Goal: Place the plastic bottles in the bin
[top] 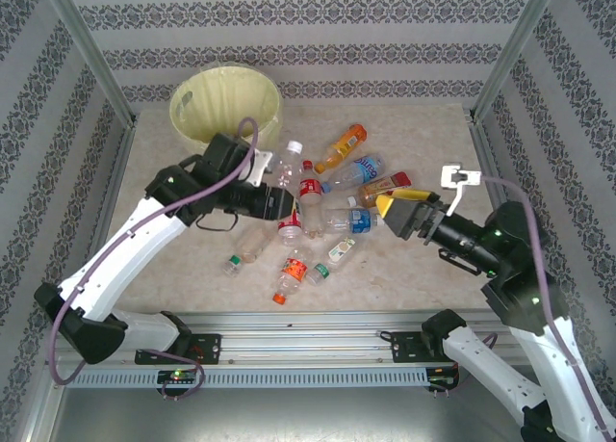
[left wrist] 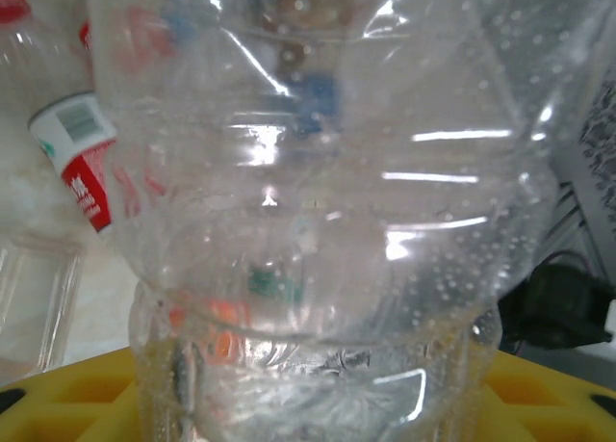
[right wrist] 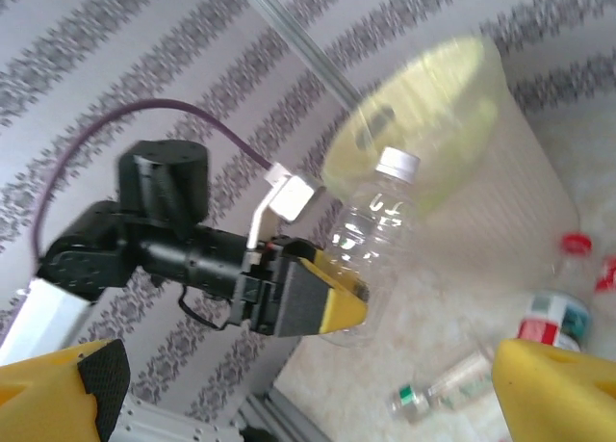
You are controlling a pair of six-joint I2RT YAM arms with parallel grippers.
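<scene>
My left gripper [top: 280, 202] is shut on the base of a clear bottle [top: 287, 169] with a white cap, lifted above the pile. In the left wrist view that clear bottle [left wrist: 327, 221] stands between the yellow fingers [left wrist: 67, 396]. The right wrist view shows the left gripper [right wrist: 345, 305] holding the bottle [right wrist: 371, 235] in front of the pale-yellow bin [right wrist: 452, 124]. The bin [top: 226, 103] stands at the back left. Several more bottles lie on the table, among them an orange one [top: 342, 146] and a red-labelled one [top: 310, 196]. My right gripper [top: 404, 211] hovers open at the pile's right edge.
A clear bottle with a green cap [top: 245, 249] and an orange-capped bottle [top: 289, 276] lie nearest the front rail [top: 308, 319]. Patterned walls and metal posts enclose the table. A red-labelled bottle [left wrist: 82, 158] lies right of the held one.
</scene>
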